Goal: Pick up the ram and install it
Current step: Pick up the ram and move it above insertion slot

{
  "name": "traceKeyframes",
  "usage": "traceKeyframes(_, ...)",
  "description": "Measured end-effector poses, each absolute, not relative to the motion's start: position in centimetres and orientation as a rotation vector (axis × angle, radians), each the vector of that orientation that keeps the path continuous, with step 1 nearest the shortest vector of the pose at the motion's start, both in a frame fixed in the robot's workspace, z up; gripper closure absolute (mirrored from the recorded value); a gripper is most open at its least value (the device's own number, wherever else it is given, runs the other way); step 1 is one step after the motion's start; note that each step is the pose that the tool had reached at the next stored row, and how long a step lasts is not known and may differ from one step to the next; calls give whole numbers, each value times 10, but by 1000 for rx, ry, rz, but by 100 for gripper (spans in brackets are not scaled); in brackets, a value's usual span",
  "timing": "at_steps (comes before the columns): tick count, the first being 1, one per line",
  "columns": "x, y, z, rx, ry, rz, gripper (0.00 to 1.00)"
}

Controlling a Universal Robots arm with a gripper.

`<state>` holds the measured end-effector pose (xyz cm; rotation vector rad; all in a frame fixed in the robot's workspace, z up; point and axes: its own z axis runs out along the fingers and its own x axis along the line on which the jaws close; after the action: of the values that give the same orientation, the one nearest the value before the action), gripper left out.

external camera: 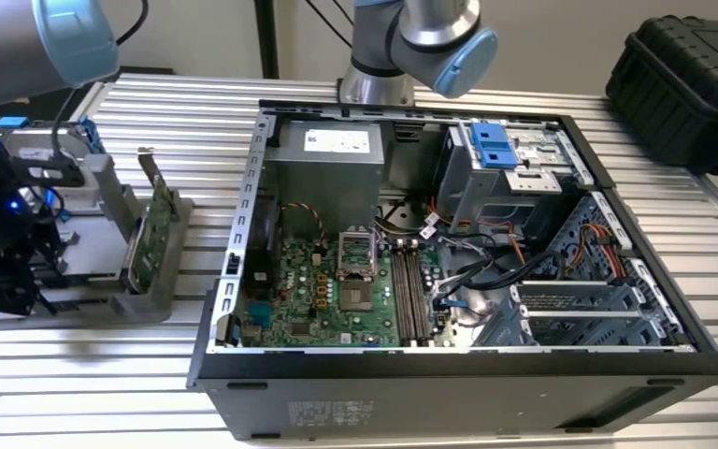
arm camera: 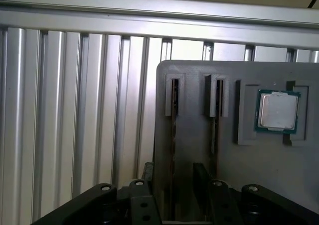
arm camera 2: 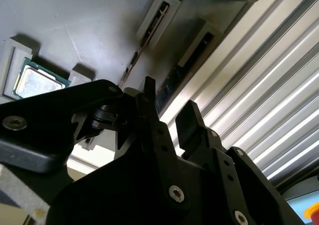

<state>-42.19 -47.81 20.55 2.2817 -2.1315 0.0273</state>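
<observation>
Clearly open gripper straddling the ram in its holder

We see the gripper (arm camera: 174, 171) low over the grey holder (arm camera: 194, 140). The holder sits on the slatted metal table (arm camera: 75, 115) at the exterior view's left, beside the open computer case (external camera: 459, 398). The gripper's fingers (arm camera: 201, 177) are spread to a moderate gap and hold nothing.

The ram (arm camera: 174, 98) stands on edge in a slot of the holder. In both wrist views its thin dark line runs into the gap between the two fingers. In the first wrist view bare holder shows on each side of it, so we cannot confirm any contact.

A second stick (arm camera: 218, 98) sits in the neighbouring slot, parallel and just outside one finger. It lies between the ram and a processor chip (arm camera: 277, 110), which rests flat in its own recess on the same holder.

In the exterior view a green card (external camera: 147, 238) stands upright in the holder on the side nearer the case. The case lies on its side with the motherboard (external camera: 322, 290) exposed. The board's long memory slots (external camera: 409, 295) are well apart from the gripper. A black hard case (external camera: 696, 84) sits far off at the exterior view's right.
</observation>
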Motion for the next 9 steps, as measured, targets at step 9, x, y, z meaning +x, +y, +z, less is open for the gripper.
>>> traceKeyframes(9,-422,-478,201,2282,-2132,27,0)
